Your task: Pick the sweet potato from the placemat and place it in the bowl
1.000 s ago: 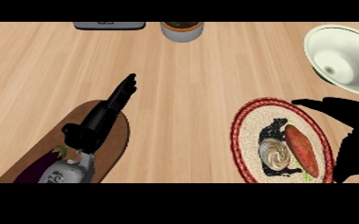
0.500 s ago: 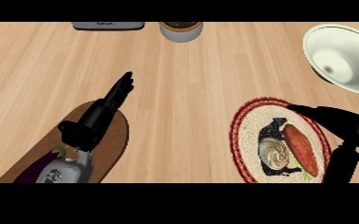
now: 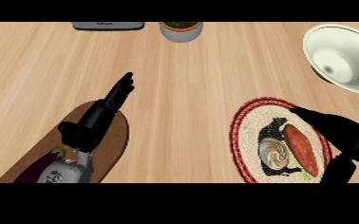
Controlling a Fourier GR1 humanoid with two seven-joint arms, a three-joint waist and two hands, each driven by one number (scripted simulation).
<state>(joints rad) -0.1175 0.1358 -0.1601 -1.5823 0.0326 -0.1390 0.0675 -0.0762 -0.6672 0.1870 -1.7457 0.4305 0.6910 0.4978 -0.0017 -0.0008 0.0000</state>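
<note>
Orange sweet potato [image 3: 301, 149] lies on the round woven placemat [image 3: 247, 118], with the right hand [image 3: 335, 130] over the mat's right side.

The sweet potato lies lengthwise on the right half of the red-rimmed mat, beside a dark and pale printed pattern, and the black right hand overlaps the mat's edge just beside it; whether its fingers curl or touch the potato I cannot tell. The white bowl [image 3: 335, 57] sits well apart at the upper right edge. The left hand [image 3: 105, 111] rests with straight fingers above a brown oval board [image 3: 116, 144] at lower left. A small pot [image 3: 182, 30] stands at the counter's far edge.
</note>
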